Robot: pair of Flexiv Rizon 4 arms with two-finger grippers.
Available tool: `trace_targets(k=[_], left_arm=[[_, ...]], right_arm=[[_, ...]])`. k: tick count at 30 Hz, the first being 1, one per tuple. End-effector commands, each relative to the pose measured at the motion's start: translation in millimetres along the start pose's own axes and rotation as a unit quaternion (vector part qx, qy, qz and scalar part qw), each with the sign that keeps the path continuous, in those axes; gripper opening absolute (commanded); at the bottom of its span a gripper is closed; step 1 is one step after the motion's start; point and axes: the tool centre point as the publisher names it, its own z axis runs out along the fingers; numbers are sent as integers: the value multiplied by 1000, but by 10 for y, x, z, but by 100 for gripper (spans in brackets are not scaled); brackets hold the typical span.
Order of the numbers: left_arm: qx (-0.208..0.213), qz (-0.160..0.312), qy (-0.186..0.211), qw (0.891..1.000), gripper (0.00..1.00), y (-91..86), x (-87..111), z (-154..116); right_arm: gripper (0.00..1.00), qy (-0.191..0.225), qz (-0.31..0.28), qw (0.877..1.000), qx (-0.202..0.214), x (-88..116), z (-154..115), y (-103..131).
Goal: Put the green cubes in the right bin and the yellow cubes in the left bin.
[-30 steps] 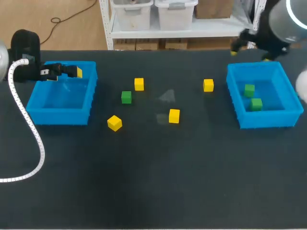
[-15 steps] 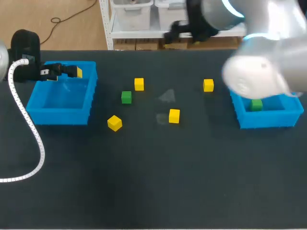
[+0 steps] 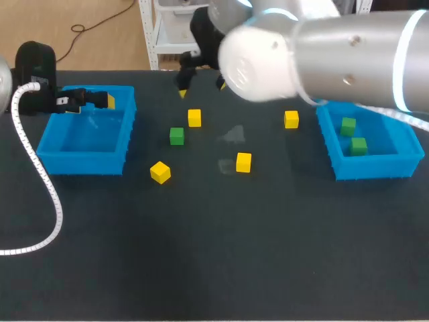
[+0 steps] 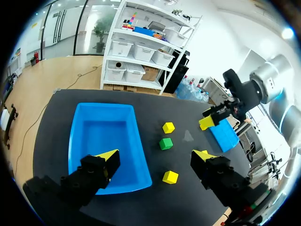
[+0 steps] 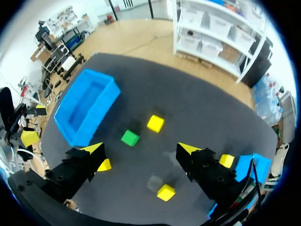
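Wide black matte tabletop (image 3: 214,268) under soft, even light.

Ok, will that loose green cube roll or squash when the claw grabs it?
The green cube sits flat on the table, so rolling seems unlikely. Crisp edges suggest it's rigid. Small, so probably light; a nudge may slide it.

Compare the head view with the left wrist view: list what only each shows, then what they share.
Only the head view: two green cubes lying inside the right bin. Only the left wrist view: both yellow tips of the left gripper standing apart with nothing between them. Both: the left bin, the loose green cube, the yellow cube behind it, the yellow cube in front of it, and the right gripper.
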Motion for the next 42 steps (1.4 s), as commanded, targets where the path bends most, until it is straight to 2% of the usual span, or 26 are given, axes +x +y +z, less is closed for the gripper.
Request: trace_targets(k=[1, 10, 19, 33, 42], left_arm=[[6, 1, -3, 1000, 100, 25, 14, -3], [6, 1, -3, 1000, 100, 25, 14, -3], [6, 1, -3, 1000, 100, 25, 14, -3], [6, 1, -3, 1000, 100, 25, 14, -3], [6, 1, -3, 1000, 100, 25, 14, -3]], right_arm=[[100, 79, 7, 997, 6, -22, 121, 108], [100, 117, 15, 993, 26, 100, 531, 297], [100, 116, 9, 991, 64, 176, 744, 348], [100, 130, 38, 989, 58, 224, 1084, 312], [100, 141, 29, 988, 59, 185, 1237, 317]])
